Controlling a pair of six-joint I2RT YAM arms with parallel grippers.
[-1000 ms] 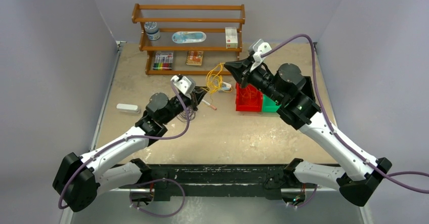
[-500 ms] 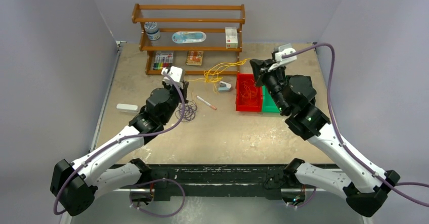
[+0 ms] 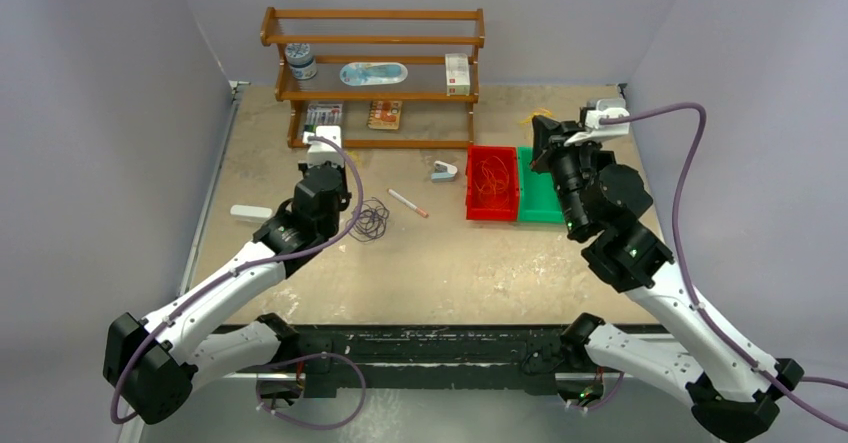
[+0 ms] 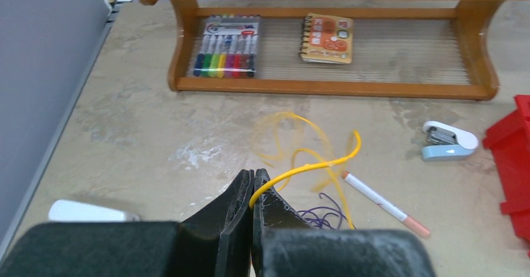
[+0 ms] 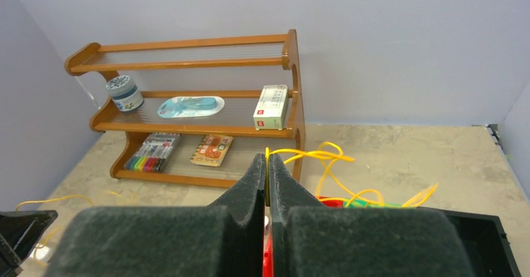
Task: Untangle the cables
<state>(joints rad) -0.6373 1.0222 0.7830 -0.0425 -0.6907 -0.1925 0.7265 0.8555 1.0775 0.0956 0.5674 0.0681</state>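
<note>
My left gripper [image 4: 253, 174] is shut on a yellow cable [image 4: 312, 164] that curls off to the right above the table, just in front of the shelf [image 3: 330, 166]. A dark purple cable [image 3: 372, 219] lies coiled on the table to its right, also in the left wrist view [image 4: 322, 211]. My right gripper [image 5: 267, 158] is shut on a yellow cable [image 5: 325, 155], held up over the back of the green bin [image 3: 540, 131]. Orange-red cables [image 3: 490, 176] lie in the red bin [image 3: 472, 203]. Whether both grippers hold the same yellow cable I cannot tell.
A wooden shelf [image 3: 372, 145] stands at the back with markers [image 4: 226, 55], a notebook [image 4: 326, 37], a jar and a box. A white pen [image 3: 407, 203] and a stapler [image 3: 445, 171] lie mid-table. A green bin [image 3: 540, 203] adjoins the red bin. A white block [image 3: 251, 213] lies left.
My right gripper swung right and back, drawing the yellow cable from mid-table to over the bins. My left gripper moved left and back toward the shelf. The purple coil stayed on the table.
</note>
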